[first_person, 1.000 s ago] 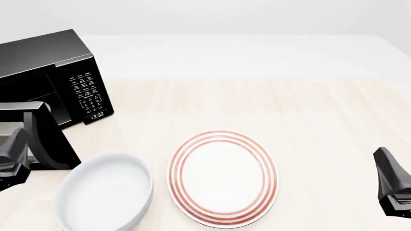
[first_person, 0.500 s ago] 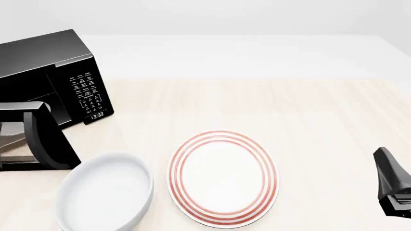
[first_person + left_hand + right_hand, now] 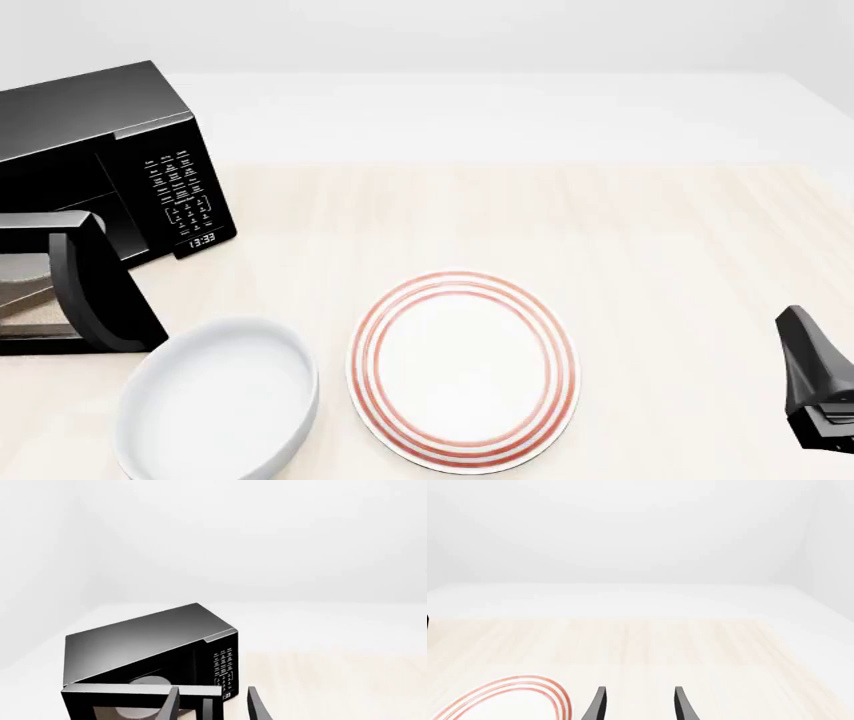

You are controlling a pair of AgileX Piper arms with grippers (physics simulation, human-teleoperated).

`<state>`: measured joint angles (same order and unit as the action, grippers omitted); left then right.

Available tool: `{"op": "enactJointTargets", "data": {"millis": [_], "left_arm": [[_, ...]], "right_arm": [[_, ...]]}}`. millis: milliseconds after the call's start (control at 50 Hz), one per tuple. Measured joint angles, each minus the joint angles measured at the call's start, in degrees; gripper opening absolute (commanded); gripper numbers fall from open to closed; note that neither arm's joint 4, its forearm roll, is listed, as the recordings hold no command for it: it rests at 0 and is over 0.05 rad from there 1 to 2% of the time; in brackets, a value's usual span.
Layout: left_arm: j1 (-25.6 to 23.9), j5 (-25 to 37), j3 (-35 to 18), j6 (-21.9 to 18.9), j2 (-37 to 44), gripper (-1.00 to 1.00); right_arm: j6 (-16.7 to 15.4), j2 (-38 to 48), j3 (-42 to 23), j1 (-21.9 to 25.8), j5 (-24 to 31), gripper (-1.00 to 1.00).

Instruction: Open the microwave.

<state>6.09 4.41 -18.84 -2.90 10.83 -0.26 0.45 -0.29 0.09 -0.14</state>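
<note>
— So, where is the microwave (image 3: 107,150) sitting?

— At the far left of my table (image 3: 534,200), black body angled, keypad panel facing the middle. Its door (image 3: 100,290) stands partly open toward my side, and through my left wrist camera I see the pale turntable (image 3: 148,681) inside the cavity.

— What else is on the table?

— 2 dishes near my edge: a red-ringed plate (image 3: 465,368) in the middle and a white bowl (image 3: 218,410) just to its left, close beside the open door.

— And your grippers?

— My left gripper (image 3: 212,705) shows only in its own wrist camera, 2 fingers spread apart with nothing between them, pointing at the microwave. My right gripper (image 3: 637,704) hangs low at the right, well apart from the plate, fingers likewise parted and holding nothing.
</note>
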Motion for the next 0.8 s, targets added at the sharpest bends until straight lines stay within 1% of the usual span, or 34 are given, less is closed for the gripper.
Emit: {"op": "enactJointTargets", "data": {"millis": [100, 220, 500, 800], "left_arm": [[-0.3, -0.4, -1.9, -0.3, 2.0, 1.0], [-0.6, -0.2, -5.4, -0.4, 5.0, 1.0], [-1.2, -0.5, -10.5, -1.3, 11.4, 1.0], [-1.3, 4.9, -17.5, -1.8, 17.5, 1.0]], "right_arm": [[0.0, 0.0, 0.0, 0.0, 0.0, 1.0], [0.0, 0.0, 0.0, 0.0, 0.0, 1.0], [0.0, 0.0, 0.0, 0.0, 0.0, 1.0], [0.0, 0.0, 0.0, 0.0, 0.0, 1.0]]}}
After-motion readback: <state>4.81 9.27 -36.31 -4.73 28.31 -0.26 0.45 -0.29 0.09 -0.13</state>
